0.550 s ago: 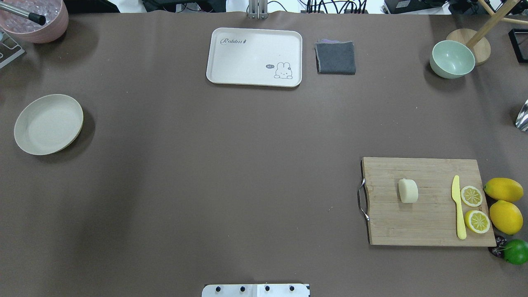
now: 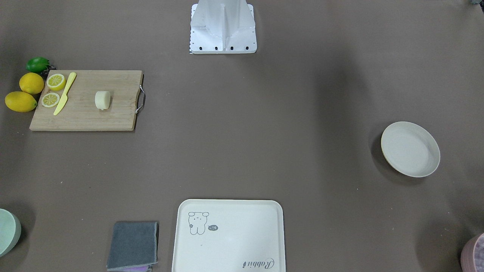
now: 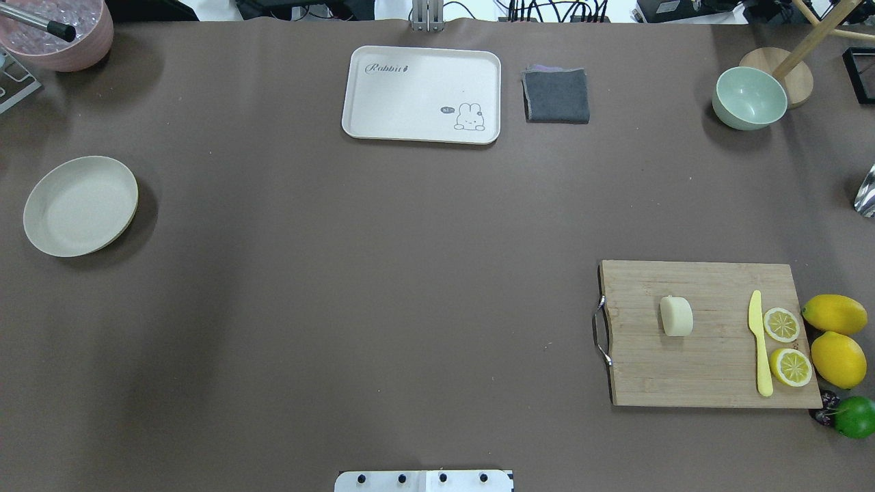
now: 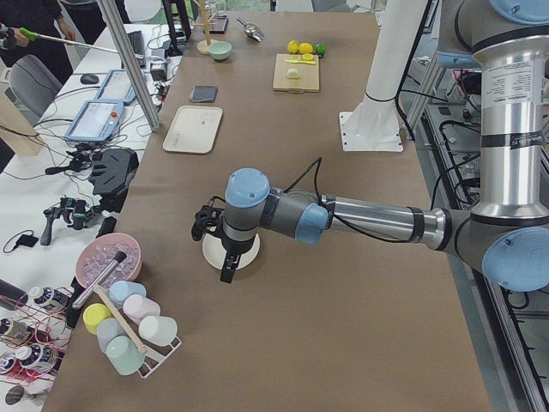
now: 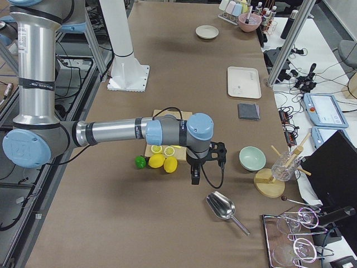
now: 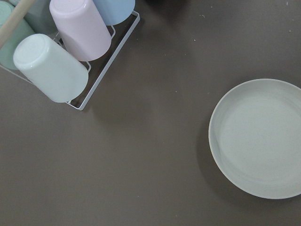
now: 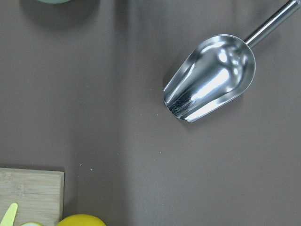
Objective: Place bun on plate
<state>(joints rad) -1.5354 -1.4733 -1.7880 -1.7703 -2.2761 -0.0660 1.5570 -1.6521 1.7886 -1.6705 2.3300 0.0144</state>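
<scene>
The bun [image 3: 676, 316] is a pale cream lump lying on the wooden cutting board [image 3: 711, 369] at the table's right; it also shows in the front view [image 2: 102, 100]. The off-white round plate [image 3: 81, 206] sits empty at the far left, and is seen as well in the front view [image 2: 410, 149] and the left wrist view [image 6: 258, 141]. My left gripper [image 4: 226, 270] hangs over the plate's near edge [image 4: 250, 254], seen only from the side, so I cannot tell its state. My right gripper [image 5: 194, 178] hangs beyond the lemons, away from the bun; I cannot tell its state either.
On the board lie a yellow knife [image 3: 759, 342] and two lemon slices [image 3: 781, 324]; whole lemons [image 3: 834, 314] and a lime [image 3: 854, 417] sit beside it. A cream tray [image 3: 422, 94], grey cloth [image 3: 556, 96], green bowl [image 3: 749, 98], metal scoop [image 7: 211, 77] and cup rack [image 6: 61, 52] stand around.
</scene>
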